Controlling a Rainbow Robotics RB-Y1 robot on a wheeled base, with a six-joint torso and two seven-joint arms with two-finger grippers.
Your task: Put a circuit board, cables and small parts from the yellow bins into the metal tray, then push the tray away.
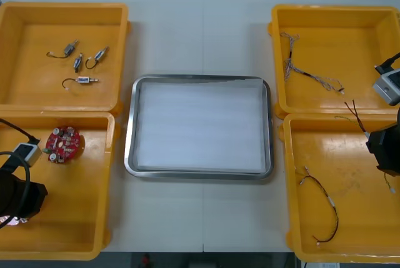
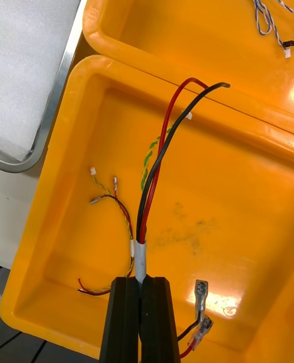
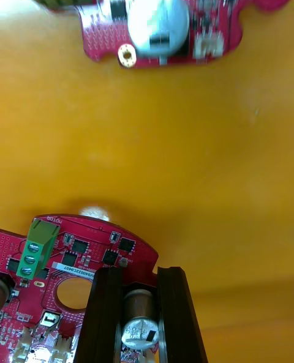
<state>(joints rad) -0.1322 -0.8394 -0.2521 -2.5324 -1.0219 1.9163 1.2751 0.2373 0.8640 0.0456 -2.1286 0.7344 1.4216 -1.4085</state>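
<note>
Early days on this one. The metal tray (image 1: 129, 132) sits in the middle of the counter (image 1: 200, 30) with nothing in it, so no item is delivered and the push at the end is a long way off.

Both arms have something, though. The left hand (image 3: 139, 277) is down in the near left bin (image 1: 75, 218), clenched on a circuit board (image 3: 79, 259), with its fingers pinching a little can-shaped component on the board's edge. I honestly can't say whether that board is off the bin floor or just gripped where it lies. A second board (image 1: 64, 144) lies loose a bit farther in, in the same bin.

The right hand (image 2: 139, 280) is over the near right bin (image 1: 289, 155), closed tight on a red and black cable (image 2: 153, 185) by its white sleeve. The loose ends arc up and away from the fingers. A second cable (image 2: 122, 213) of the same kind lies on the bin floor just beside it.

Untouched so far:
- the small metal parts (image 1: 86, 80) in the far left bin (image 1: 37, 93)
- the twisted blue and white cable (image 1: 289, 62) in the far right bin (image 1: 350, 37)

My read is that the first two pickups are in hand. Both carries to the tray, the parts, possibly more cable and the push all remain.
</note>
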